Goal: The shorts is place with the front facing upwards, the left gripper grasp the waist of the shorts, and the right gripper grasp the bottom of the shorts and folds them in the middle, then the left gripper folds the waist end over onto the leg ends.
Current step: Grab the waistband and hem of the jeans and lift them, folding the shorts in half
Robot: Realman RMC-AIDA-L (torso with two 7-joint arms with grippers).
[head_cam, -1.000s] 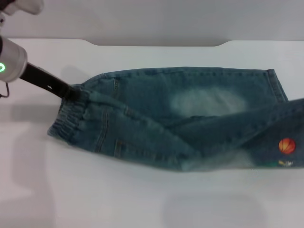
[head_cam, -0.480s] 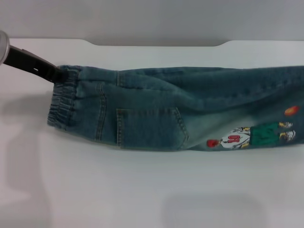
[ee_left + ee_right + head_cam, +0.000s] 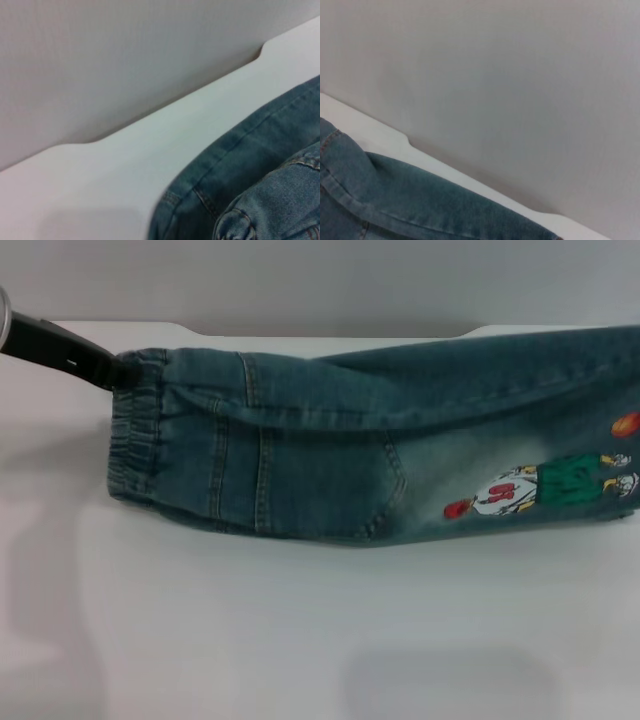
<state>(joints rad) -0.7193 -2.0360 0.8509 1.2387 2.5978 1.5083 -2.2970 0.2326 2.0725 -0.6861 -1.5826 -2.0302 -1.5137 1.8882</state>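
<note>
My left gripper is clamped on the waist to keep the shorts taut; right gripper unseen

Even, soft overhead light leaves the white surface bright without glare. Faint grey shadows lie at nine o'clock and toward five o'clock in the head view. All views look slightly soft; both wrist views blur the denim.

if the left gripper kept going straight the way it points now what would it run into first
The left gripper points toward the robot's right and is at the waist of the shorts, so it would likely push straight into that denim first; depth is unclear.
</note>
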